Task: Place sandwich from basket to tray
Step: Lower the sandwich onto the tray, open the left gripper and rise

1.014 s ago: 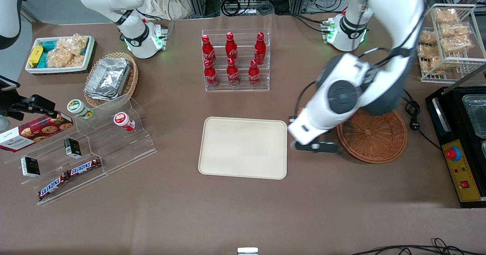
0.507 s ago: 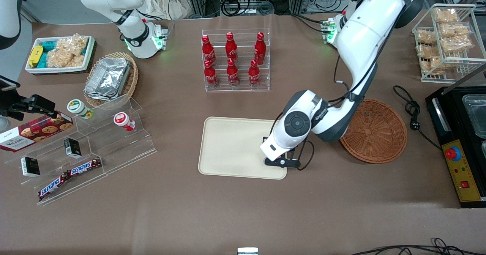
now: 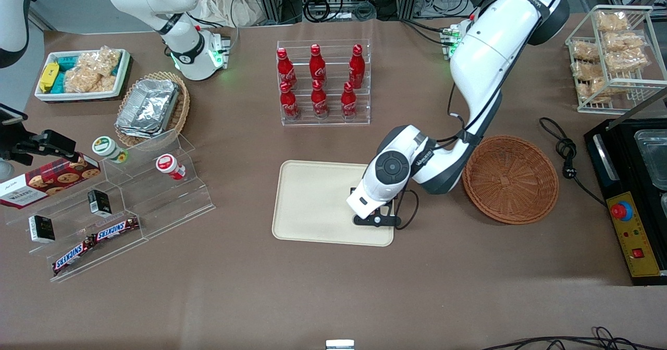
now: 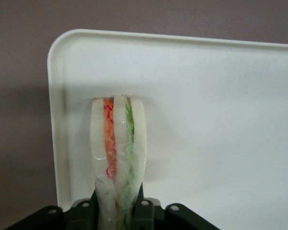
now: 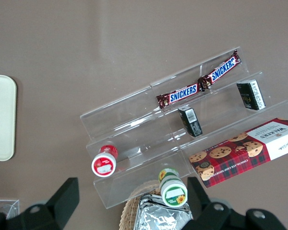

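Since it's clamped edge-up:
sandwich (image 4: 117, 153): pinched in the gripper (image 4: 117, 211), long axis pointing straight out from the fingers
tray (image 4: 221, 120): right underneath, near its corner (basket-side end)
basket (image 3: 510, 179): empty

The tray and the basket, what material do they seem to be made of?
The tray looks like smooth matte cream plastic, moulded with rounded corners and a low rim. The basket looks like woven reddish-brown wicker: ribbed strands show. The gripper holds the sandwich over the tray.
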Action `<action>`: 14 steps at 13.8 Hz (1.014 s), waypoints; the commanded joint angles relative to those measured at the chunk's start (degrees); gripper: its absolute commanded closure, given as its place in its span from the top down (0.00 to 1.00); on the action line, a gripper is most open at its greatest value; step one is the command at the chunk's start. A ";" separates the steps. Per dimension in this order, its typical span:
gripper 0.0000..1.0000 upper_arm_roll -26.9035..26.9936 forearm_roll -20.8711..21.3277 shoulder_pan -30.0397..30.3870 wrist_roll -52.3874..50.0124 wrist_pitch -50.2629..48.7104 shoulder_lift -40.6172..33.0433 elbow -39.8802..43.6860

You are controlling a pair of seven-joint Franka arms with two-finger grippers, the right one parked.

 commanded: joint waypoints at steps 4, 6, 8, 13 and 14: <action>0.98 0.99 0.99 0.72 -1.29 -1.97 -1.85 0.98; 0.98 0.98 0.55 1.42 -0.60 -8.27 -6.41 0.45; 0.98 0.63 0.11 3.97 -0.24 -13.91 -11.94 -1.30; 0.98 0.63 -10.93 15.02 11.30 -15.16 -36.46 -20.71; 0.98 0.63 -12.01 19.05 15.45 -16.21 -38.84 -21.69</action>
